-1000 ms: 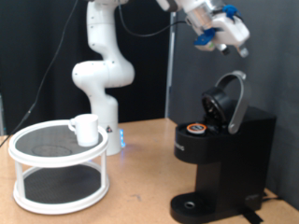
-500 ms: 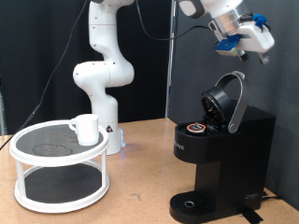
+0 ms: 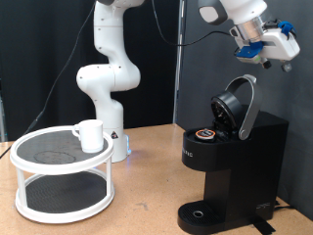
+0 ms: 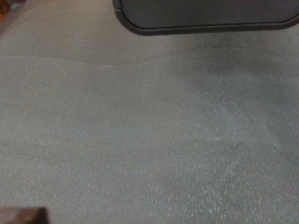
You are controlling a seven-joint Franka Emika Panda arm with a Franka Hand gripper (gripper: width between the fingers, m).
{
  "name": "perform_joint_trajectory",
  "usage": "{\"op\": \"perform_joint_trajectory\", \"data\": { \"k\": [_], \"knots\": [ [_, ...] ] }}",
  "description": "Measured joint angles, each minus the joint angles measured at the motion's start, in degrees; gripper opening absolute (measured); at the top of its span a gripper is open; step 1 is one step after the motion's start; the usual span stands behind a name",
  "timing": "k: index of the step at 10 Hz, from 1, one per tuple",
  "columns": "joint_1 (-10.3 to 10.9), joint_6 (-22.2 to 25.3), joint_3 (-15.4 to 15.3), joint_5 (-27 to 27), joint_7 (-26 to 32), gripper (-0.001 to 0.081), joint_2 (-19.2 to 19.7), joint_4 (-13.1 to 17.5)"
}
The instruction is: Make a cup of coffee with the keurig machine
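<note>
White cup [image 3: 90, 135] sitting on round stand [image 3: 59, 157], far from black keurig machine [image 3: 230, 162] with lid [image 3: 240, 108] up and pod [image 3: 204, 135] in, tool [image 3: 279, 47] high above lid, grip not clear, lid-closing step likely, needing push down.

- A robotics lab, not a home kitchen.
- White Franka arm [image 3: 108, 69] mounted on a bare wooden table [image 3: 147, 201].
- Black curtain backdrop [image 3: 39, 59] behind it.

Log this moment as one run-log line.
gripper: high above keurig machine, holds nothing visible | lid: open, pod seated | cup: on white stand
</note>
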State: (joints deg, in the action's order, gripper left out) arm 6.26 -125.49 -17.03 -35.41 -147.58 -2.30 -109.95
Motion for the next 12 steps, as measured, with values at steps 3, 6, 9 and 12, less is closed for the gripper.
{"op": "perform_joint_trajectory", "data": {
  "k": [3,6,9,12],
  "knots": [
    [-0.6,3.3,0.5,0.0,0.1,0.0252,-0.2,-0.1],
    [-2.0,5.9,1.6,0.0,1.2,0.0036,-0.9,-1.2],
    [-3.6,7.6,3.0,0.0,2.5,0.0007,-1.6,-3.0],
    [-4.4,8.6,4.5,-0.5,3.8,0.0000,-3.4,-4.2]
  ]
}}
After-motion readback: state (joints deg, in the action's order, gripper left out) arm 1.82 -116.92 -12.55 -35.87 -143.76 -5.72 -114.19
